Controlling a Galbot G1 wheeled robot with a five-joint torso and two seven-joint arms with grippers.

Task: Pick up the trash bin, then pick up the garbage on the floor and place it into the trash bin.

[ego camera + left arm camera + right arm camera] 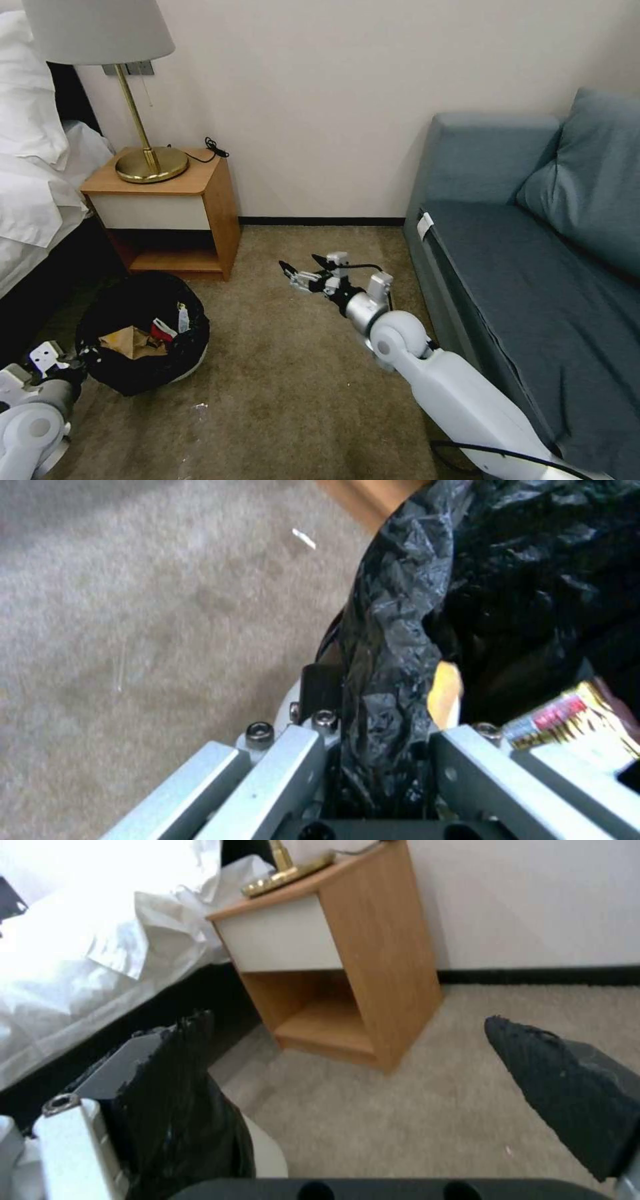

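Litter (137, 340) inside small round white bin with black liner bag (143, 330), on carpet beside wooden nightstand (170, 210). Left gripper (383, 760) jaws clamped on bin's rim; right gripper (300, 270) jaws apart, above carpet.

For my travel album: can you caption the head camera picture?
Left gripper holds the lined trash bin with litter inside; right gripper hangs open over carpet.
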